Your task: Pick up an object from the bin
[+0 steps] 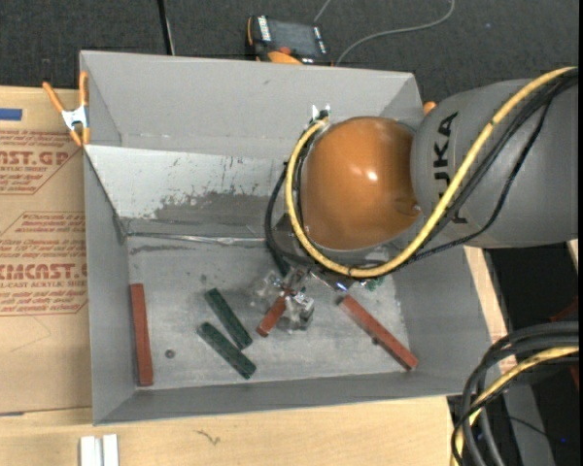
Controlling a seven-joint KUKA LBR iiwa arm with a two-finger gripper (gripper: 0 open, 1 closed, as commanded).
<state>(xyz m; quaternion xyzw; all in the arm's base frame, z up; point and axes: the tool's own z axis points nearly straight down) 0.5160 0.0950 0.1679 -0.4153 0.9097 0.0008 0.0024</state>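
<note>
The gripper [290, 301] is hanging low over a short orange-red stick [269, 319] near the middle of the grey metal bin [175, 105]; I judge the grasping step is going on. Whether the pincer is clenched, I cannot tell. The next move is calling for a sure hold and a straight lift.

**Bin** [223, 105], grey metal: 1. It holds 5 loose sticks of two kinds.

**Red-brown sticks: 3**
- long stick [139, 334]: well apart from the hand [290, 305], toward the view's left.
- second long stick [380, 334]: near the hand, toward the view's right, lying aslant.
- short stick [269, 319]: right at the hand's lower-left edge; whether they touch cannot be told.

**Dark green sticks: 2**
- nearer green stick [227, 317]: left of the hand.
- farther green stick [225, 349]: just below the nearer one.
</note>
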